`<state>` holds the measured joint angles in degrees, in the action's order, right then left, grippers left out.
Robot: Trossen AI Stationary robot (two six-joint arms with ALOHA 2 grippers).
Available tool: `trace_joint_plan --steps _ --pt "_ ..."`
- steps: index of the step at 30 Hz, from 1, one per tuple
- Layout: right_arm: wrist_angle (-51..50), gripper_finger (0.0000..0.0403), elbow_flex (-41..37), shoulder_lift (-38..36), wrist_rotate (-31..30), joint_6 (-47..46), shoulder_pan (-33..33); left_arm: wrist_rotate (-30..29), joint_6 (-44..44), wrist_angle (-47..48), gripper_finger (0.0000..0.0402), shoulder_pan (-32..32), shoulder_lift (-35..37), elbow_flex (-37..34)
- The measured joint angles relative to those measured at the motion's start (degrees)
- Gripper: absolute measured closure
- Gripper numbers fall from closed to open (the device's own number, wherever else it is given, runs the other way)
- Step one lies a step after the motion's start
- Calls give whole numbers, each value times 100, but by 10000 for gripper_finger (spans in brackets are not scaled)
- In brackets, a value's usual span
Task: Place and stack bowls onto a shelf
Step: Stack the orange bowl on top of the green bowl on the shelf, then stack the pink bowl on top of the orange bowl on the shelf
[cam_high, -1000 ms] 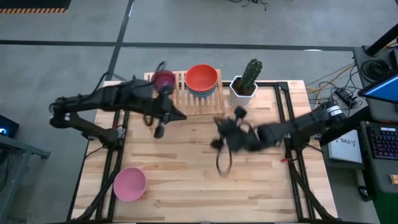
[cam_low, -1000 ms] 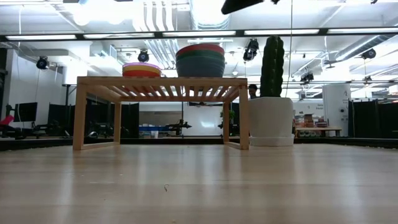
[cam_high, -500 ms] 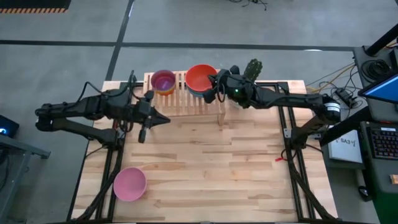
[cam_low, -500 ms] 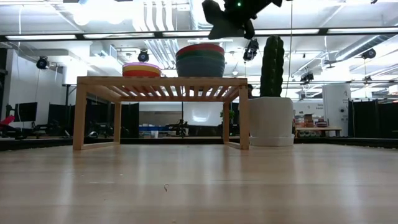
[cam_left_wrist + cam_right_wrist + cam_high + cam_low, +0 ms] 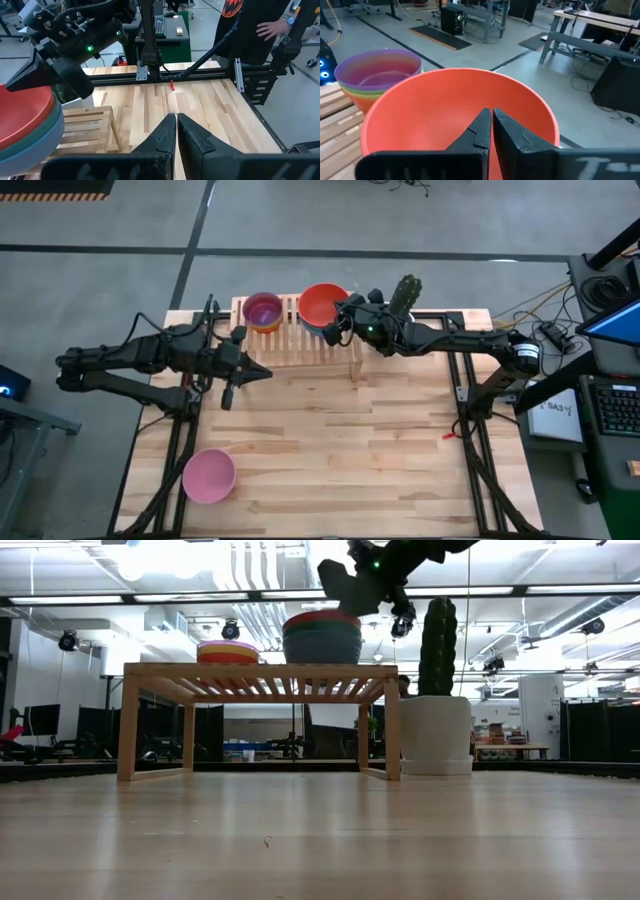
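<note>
The shelf [image 5: 300,345] stands at the table's far edge and carries two stacks. One stack is topped by the purple bowl [image 5: 262,310], with lime green, yellow and orange rims under it [image 5: 355,92]. The other is topped by the red-orange bowl [image 5: 320,305], over teal and blue [image 5: 47,137]. The pink bowl [image 5: 208,476] sits on its base near the table's near left corner. My right gripper [image 5: 332,327] is shut and hangs just above the red-orange bowl's right rim [image 5: 338,585]. My left gripper [image 5: 265,373] is shut, hanging in front of the shelf's left half.
A cactus in a white pot [image 5: 395,318] stands just right of the shelf, under my right arm. Bare wooden tabletop [image 5: 360,450] stretches in front of the shelf. A person [image 5: 260,25] stands beyond the table's right edge.
My right gripper has swung from the middle of the table up and toward the far edge, ending over the red-orange bowl, then eased slightly left. My left arm has drawn back from the purple stack toward the table's left. The bowls have stayed put.
</note>
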<state>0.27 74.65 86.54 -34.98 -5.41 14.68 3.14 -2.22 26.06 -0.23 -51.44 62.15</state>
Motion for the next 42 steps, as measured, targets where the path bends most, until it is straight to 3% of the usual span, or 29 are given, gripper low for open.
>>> trace_joint_plan --steps 20,26,33,42 --pt "-186 394 -17 11 -122 -179 -2 46 3 2 401 0 0 0" --pt "-199 394 -26 -88 -125 8 -70 61 479 187 401 -37 -2 0" --pt "-678 394 -24 -774 -126 149 -755 -100 2643 1002 402 -784 -318 -295" --pt "-1994 394 -124 -1070 -132 -239 -2601 -90 6748 2132 402 -2549 -1595 -321"
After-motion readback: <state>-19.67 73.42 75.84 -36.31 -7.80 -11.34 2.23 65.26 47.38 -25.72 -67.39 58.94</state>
